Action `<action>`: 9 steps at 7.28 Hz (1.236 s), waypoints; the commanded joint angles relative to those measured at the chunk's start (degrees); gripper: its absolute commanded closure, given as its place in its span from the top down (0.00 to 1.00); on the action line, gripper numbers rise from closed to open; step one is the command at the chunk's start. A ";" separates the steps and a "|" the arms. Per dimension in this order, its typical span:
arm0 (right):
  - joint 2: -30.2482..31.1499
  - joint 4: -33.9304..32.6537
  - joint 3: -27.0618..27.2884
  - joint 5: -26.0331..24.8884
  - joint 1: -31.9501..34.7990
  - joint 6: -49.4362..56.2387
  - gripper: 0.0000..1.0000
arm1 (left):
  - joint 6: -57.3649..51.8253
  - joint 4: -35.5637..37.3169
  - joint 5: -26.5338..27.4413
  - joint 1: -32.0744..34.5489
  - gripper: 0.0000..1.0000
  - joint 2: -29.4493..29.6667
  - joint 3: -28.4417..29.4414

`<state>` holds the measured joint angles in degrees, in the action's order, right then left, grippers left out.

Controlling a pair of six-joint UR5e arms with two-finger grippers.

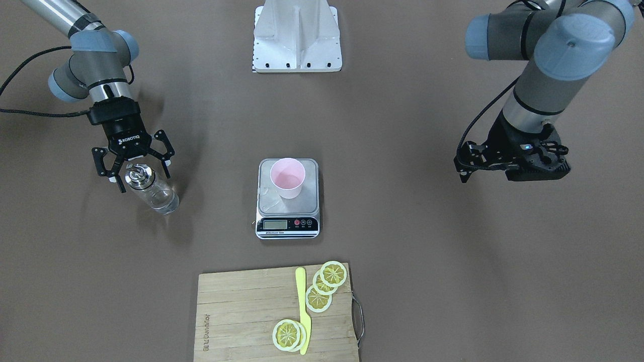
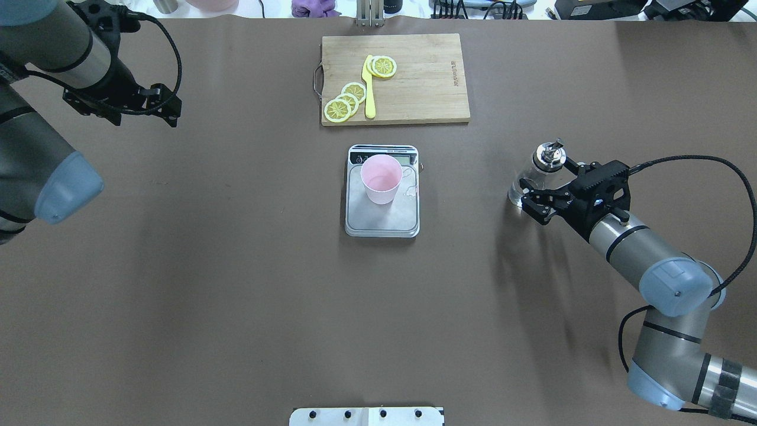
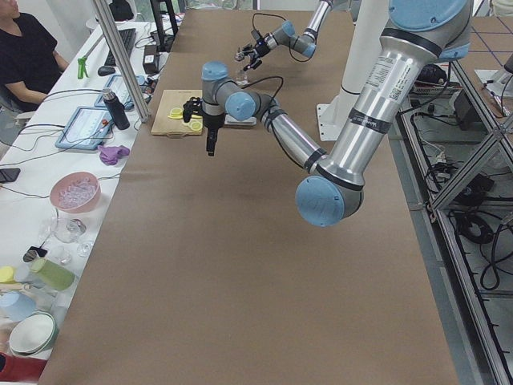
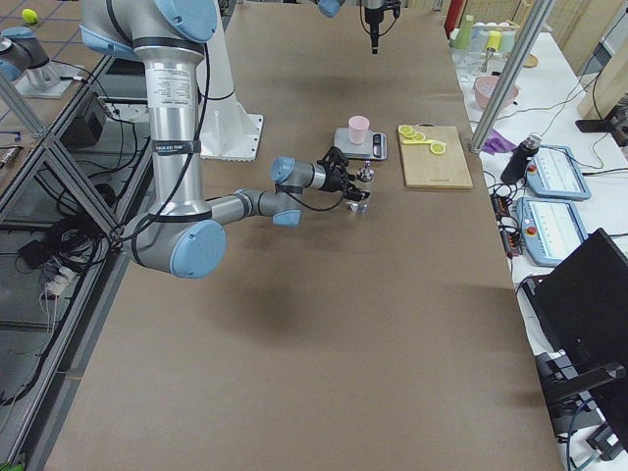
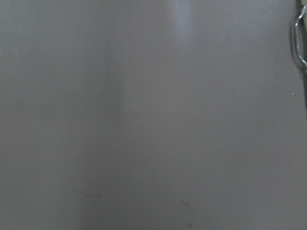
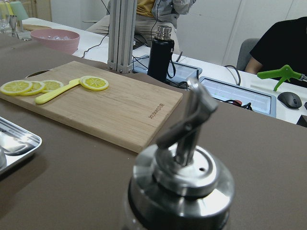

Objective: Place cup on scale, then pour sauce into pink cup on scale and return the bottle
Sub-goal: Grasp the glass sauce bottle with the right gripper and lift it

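The brown table (image 1: pixel 453 281) fills your frame, and open surface separates the centre from both arms. At right, the left gripper (image 1: pixel 463 168) hangs above the tabletop; you cannot tell how its fingers are set. A wooden cutting board (image 1: pixel 241 311) meets the bottom edge. At centre, the scale (image 1: pixel 307 201) carries the upright cup (image 1: pixel 288 177). At left, the right gripper (image 1: pixel 144 183), fingers released and spread, straddles the standing bottle (image 1: pixel 156 196).
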<state>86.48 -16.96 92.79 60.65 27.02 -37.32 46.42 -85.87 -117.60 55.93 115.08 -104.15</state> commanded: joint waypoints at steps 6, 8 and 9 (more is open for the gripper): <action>-3.42 7.33 -8.99 1.83 0.84 -1.62 0.70 | -0.54 0.09 -0.08 0.94 0.98 -0.21 -0.08; -3.86 11.95 -12.19 2.53 0.84 -1.62 0.30 | -0.54 0.09 -0.08 0.94 0.98 -0.03 -0.08; -4.21 11.52 -11.67 2.80 1.45 -1.53 0.21 | -0.54 0.17 -0.17 0.94 0.98 -0.21 -0.17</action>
<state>82.66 -5.98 81.28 63.05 28.00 -38.92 45.88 -85.76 -117.71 56.87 114.95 -104.25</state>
